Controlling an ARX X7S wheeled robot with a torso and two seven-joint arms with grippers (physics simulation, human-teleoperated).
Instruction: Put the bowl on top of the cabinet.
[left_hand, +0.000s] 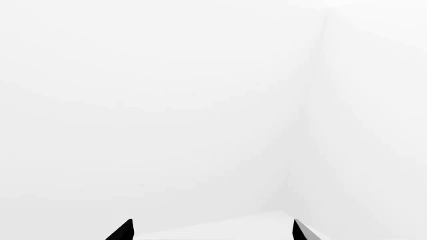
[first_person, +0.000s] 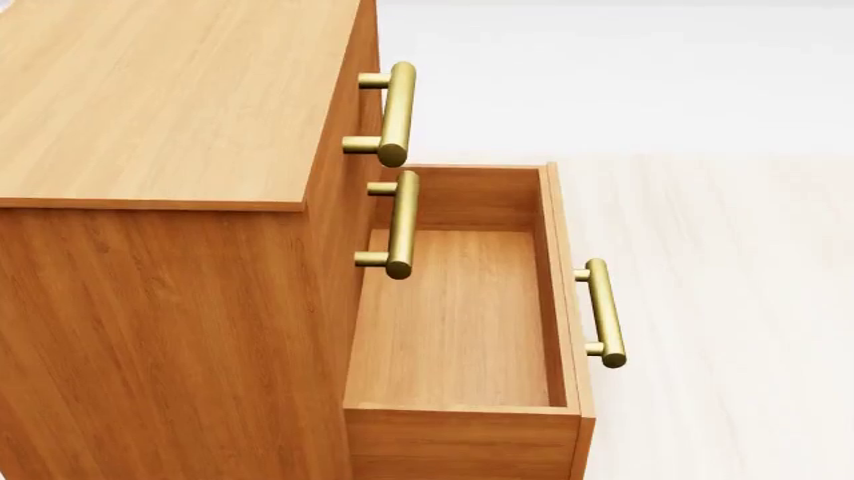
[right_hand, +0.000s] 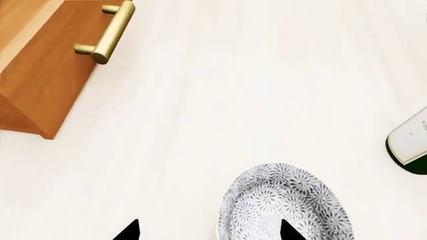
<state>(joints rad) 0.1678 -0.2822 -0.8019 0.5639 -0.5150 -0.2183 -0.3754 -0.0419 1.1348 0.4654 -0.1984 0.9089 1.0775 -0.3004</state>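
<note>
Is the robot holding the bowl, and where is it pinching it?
Seemingly yes: the right gripper has one finger at the bowl's rim. Actual contact cannot be told.

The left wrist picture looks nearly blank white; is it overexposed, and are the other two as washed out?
Left wrist view: only pale white walls and a faint corner, no glare. Head view: evenly lit, sharp cabinet grain, soft shadow inside the open drawer. Right wrist view: crisp patterned bowl, bright floor.

A bare simulated room, furnished like part of a home. An orange-brown wooden cabinet (first_person: 160, 200) with brass bar handles (first_person: 396, 113) stands on a pale wood-grain floor (first_person: 721, 300), one drawer (first_person: 461, 320) pulled out and showing its plain wooden bottom. Blank white walls (left_hand: 167, 100) meet at a corner, and a patterned bowl (right_hand: 283, 205) sits on the floor.
</note>
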